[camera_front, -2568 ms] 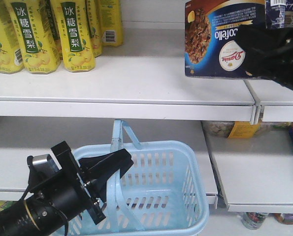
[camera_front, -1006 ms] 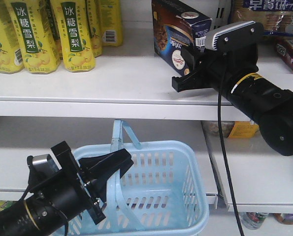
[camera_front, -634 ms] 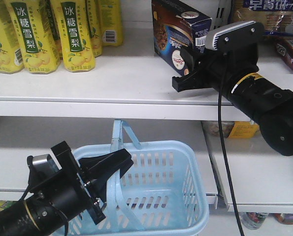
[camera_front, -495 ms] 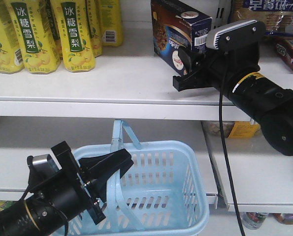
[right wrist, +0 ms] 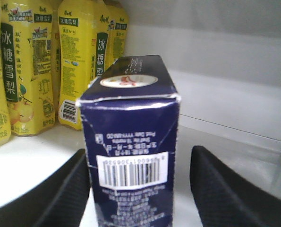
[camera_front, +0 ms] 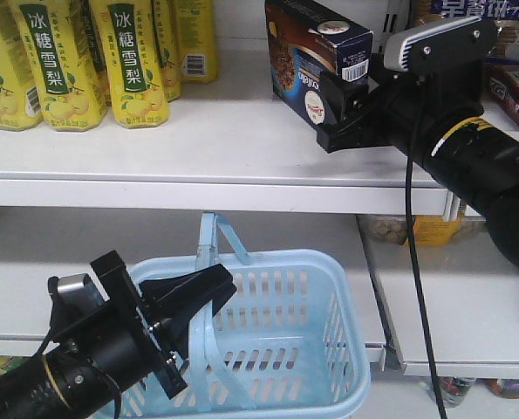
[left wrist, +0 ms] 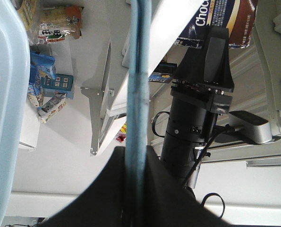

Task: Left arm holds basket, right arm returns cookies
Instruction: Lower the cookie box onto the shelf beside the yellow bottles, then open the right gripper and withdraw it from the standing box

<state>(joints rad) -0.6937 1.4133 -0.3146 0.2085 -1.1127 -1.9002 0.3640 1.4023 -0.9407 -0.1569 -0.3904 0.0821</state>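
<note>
Basket (camera_front: 329, 349) bottom cut by frame edge; left arm (camera_front: 76, 367) hides its left wall; cookies (right wrist: 133, 156) base cropped.

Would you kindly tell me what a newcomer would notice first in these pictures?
The dark navy rectangular cookie carton stands on the upper white shelf, between the open fingers of the bulky black right end effector. Below, the black flat-fingered left end effector grips a handle of the light blue slotted plastic basket.

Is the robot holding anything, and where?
The left gripper grips the basket by one hoop handle. The right gripper is open around the cookies.
</note>
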